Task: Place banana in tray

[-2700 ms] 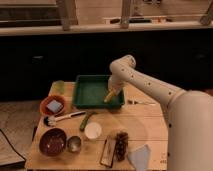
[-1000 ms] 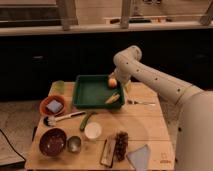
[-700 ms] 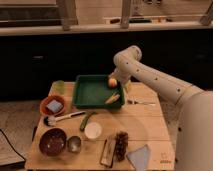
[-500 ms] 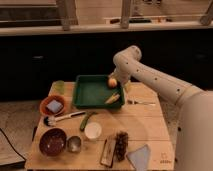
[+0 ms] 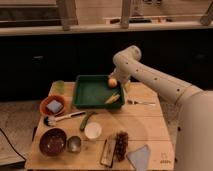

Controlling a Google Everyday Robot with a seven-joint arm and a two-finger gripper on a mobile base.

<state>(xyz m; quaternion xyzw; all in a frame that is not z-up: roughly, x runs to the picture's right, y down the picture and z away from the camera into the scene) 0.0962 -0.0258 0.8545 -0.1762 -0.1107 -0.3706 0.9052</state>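
Note:
The dark green tray (image 5: 91, 91) stands at the back middle of the wooden table. The pale yellow banana (image 5: 112, 98) lies inside it, at the front right corner. A round orange fruit (image 5: 113, 82) sits at the tray's back right. My gripper (image 5: 121, 81) hangs from the white arm just above the tray's right rim, beside the orange fruit and above the banana, apart from it.
An orange bowl (image 5: 52, 106) holding a blue sponge, a brush (image 5: 62, 119), a dark green vegetable (image 5: 86, 121), a white cup (image 5: 93, 131), a dark bowl (image 5: 52, 141), a small metal cup (image 5: 74, 144), grapes (image 5: 121, 145) and a fork (image 5: 141, 102) lie around the tray.
Since 2.7 s ago the gripper has risen from low over the tray's front right corner, and the banana now lies free in the tray. In the last second nothing moved visibly.

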